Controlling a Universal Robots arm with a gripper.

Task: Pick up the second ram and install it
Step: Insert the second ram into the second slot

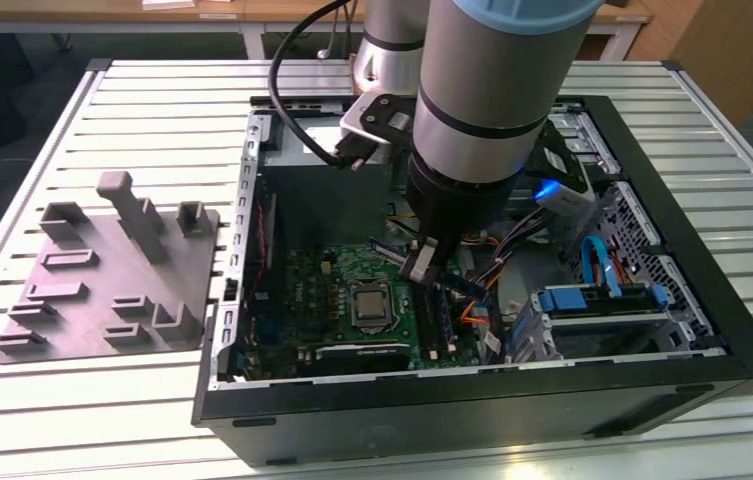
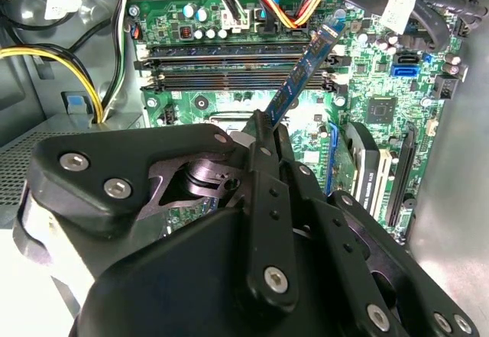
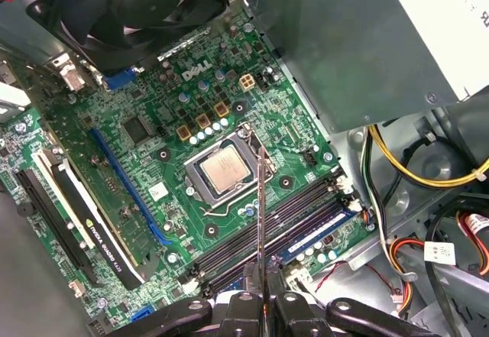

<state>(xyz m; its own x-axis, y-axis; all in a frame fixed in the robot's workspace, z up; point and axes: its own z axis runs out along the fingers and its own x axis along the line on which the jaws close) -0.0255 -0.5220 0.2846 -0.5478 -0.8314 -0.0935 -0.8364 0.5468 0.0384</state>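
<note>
The computer case (image 1: 483, 405) stands open toward the edge of the bench (image 1: 109, 400) at the exterior view's right. The grey fixture block (image 1: 109, 270) lies near the opposite edge. Inside the case, the memory slots (image 3: 283, 218) lie on the motherboard (image 3: 153, 153) beneath the tool (image 2: 263, 127). The tool is pinching the second ram (image 2: 306, 66) near its middle, apparently clear above the slots. Judgement: pickup done, seating not yet done.

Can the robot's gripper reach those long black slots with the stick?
Probably yes: the gripper holds the second ram over the memory slots, with nothing lying across them; the cables sit aside.
</note>
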